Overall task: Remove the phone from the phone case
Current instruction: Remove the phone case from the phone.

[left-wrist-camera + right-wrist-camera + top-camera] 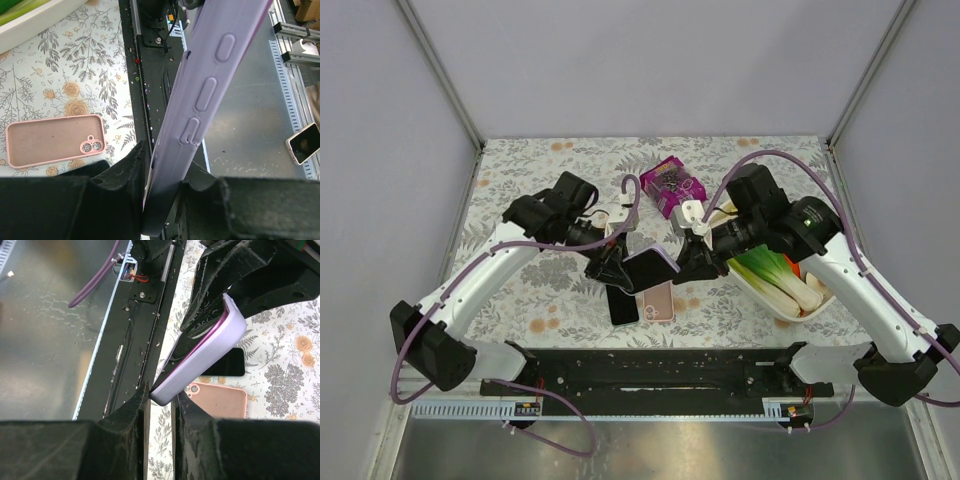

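Phone case (650,266) (lavender, lifted) hangs pinched between left jaws and right jaws.

No text or number is legible anywhere, phone case (210,95) included.

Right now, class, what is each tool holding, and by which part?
Both hold one lilac-cased phone in the air: the left tool grips one end, the right tool pinches a corner of the opposite end.
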You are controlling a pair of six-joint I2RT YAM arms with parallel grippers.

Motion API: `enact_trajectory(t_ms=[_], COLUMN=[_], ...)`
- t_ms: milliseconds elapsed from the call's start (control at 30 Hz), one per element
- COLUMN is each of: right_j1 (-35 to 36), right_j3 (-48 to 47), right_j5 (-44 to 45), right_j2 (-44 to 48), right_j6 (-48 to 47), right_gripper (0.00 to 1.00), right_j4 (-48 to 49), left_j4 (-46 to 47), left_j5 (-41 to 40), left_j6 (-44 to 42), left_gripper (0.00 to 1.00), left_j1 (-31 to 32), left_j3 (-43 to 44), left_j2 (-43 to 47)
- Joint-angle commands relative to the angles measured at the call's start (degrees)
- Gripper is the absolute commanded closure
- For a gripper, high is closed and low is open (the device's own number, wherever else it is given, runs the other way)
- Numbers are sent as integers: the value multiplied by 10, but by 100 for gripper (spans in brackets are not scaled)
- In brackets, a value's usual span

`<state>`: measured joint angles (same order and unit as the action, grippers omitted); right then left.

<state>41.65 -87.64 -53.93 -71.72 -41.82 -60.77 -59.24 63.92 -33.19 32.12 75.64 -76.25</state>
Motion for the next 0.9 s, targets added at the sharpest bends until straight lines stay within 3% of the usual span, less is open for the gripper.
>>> enact_trajectory(t_ms=[0,400,500,667,833,867], right_j1=[111,121,121,119,92,85], right_j3=[-5,-14,-8,8,15,13], right_j5=[-171,-151,-111,3,47,47], right_j2=[-5,-11,-6,9,12,11], right_j6=[-47,-66,-27,84,171,185], right_gripper=[98,98,96,60,34,32], right_j4=[-63,-76,-49,37,105,117], left_j4=[222,223,209,181,165,164], left_j5=[-28,-34,-44,-62,-92,-96], left_j6=[141,140,127,96,68,66], left_gripper=[100,100,100,100,100,100], left_j1=[-20,1,1,-5,-4,-4], left_j3=[68,58,51,35,4,-5], left_j2=[-40,-47,-35,-2,43,53])
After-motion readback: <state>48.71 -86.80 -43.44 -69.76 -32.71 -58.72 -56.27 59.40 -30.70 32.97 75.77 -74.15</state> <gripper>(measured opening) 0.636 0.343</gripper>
